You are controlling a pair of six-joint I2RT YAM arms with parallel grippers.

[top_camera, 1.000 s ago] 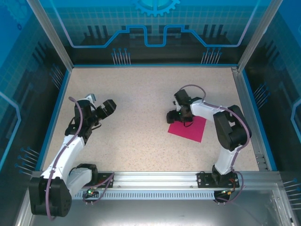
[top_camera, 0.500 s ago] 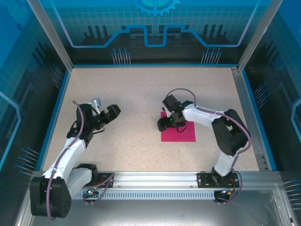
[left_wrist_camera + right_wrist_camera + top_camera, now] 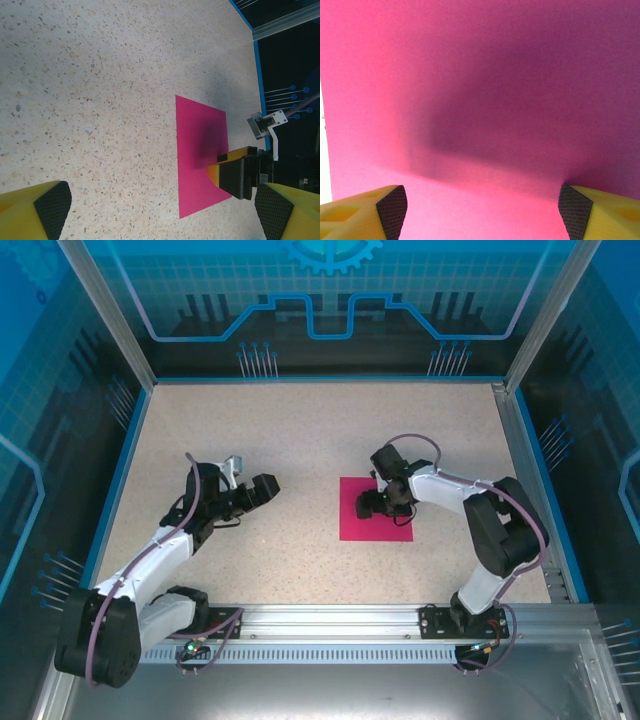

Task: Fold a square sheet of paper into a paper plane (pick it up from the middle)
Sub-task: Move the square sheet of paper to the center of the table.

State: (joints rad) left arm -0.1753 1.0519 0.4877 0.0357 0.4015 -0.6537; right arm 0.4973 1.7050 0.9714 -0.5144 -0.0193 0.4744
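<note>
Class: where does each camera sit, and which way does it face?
Top external: overhead behind the bases, looking down on the speckled table; both arms, left hand, right hand show.
Left wrist: on the left arm, facing the flat square magenta-pink paper sheet; own open fingers.
Right wrist: close above that sheet; own open fingertips.
Shared: the sheet.

- Square sheet of paper [image 3: 372, 529] lies flat on table [image 3: 300, 430], directly under R gripper [image 3: 368, 508].
- At R gripper [image 3: 480, 205], sheet runs out ahead of the tips and past both fingers to either side; table edge-strip shows just beyond its left finger.
- R gripper tips sit low over sheet's mid area; touching or not, can't tell.
- L gripper [image 3: 262, 490] is over bare table, well apart from sheet, on sheet's left.
- From L gripper [image 3: 160, 210], sheet [image 3: 200, 135] lies ahead and to the right, w/ R gripper [image 3: 215, 172] over its middle.
</note>
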